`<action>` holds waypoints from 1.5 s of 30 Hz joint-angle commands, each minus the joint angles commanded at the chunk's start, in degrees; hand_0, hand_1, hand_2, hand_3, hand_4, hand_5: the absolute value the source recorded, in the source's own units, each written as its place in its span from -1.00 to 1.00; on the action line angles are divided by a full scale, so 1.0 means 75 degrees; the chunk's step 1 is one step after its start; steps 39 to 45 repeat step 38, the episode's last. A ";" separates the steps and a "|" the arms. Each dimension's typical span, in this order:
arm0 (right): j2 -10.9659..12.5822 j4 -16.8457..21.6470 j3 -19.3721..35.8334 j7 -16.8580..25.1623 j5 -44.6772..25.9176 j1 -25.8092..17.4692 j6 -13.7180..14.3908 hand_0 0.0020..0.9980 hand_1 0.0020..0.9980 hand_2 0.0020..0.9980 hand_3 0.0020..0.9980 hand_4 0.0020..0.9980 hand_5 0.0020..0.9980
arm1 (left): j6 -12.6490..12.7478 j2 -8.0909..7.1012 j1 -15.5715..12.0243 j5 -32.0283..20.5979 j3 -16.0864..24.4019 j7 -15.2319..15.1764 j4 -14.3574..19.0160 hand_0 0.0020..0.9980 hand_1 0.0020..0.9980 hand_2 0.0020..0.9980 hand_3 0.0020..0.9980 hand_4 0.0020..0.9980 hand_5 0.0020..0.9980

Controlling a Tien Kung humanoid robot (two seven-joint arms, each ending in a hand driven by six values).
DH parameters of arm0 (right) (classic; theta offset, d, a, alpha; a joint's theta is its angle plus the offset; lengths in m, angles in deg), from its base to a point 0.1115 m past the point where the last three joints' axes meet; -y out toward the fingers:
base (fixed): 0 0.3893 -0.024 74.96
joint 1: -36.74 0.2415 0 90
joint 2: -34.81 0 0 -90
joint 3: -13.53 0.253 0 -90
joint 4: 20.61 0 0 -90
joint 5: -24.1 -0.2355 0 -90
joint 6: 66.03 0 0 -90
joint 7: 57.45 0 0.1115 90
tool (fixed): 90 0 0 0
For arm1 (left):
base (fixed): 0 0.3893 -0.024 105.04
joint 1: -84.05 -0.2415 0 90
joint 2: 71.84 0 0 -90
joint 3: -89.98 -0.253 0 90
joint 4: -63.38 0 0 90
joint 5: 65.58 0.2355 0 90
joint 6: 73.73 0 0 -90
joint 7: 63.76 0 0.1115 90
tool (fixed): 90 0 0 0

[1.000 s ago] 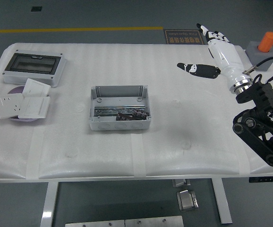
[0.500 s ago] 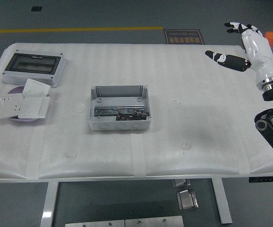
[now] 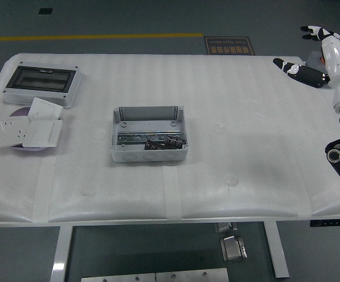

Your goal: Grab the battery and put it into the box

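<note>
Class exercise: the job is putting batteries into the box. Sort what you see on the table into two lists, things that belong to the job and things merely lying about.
Belongs to the job:
- grey open box, mid-table
- dark batteries lying inside it
- right hand, open and empty, at the far right edge

Just lying about:
- enclosure with dark window, far left
- white socket plates
- purple disc beneath them

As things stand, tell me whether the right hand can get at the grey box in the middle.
Probably yes: the right hand is open at the table's far right corner, and bare table lies between it and the box.
</note>
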 joint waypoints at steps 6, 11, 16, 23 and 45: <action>-0.0027 0.0001 0.0180 -0.0019 -0.0002 -0.0046 0.0038 0.86 0.53 0.46 0.61 1.00 0.12 | 0.0041 0.0013 0.0017 -0.0169 -0.0144 -0.0033 0.0000 0.25 0.28 -0.11 0.16 -0.18 -0.20; -0.0048 -0.0015 0.0217 -0.0023 0.0011 -0.0050 0.0042 0.83 0.50 0.43 0.57 1.00 0.12 | 0.0025 0.0025 0.0019 -0.0167 -0.0144 -0.0011 0.0000 0.25 0.28 -0.11 0.16 -0.18 -0.20; -0.0025 -0.0098 0.0245 -0.0092 0.0037 -0.0030 0.0049 0.83 0.50 0.42 0.56 1.00 0.12 | 0.0017 0.0037 0.0009 -0.0150 -0.0127 0.0012 0.0000 0.25 0.28 -0.11 0.16 -0.18 -0.21; 0.0009 -0.0107 0.0349 -0.0089 -0.0039 -0.0078 0.0057 0.82 0.50 0.42 0.56 1.00 0.12 | 0.0008 0.0019 0.0029 -0.0147 -0.0136 0.0002 0.0000 0.25 0.28 -0.11 0.16 -0.18 -0.21; 0.0023 -0.0082 0.0494 -0.0104 0.0001 -0.0259 0.0063 0.81 0.49 0.41 0.54 1.00 0.11 | -0.0033 -0.0064 0.0040 -0.0055 -0.0152 0.0004 0.0000 0.25 0.28 -0.11 0.16 -0.18 -0.22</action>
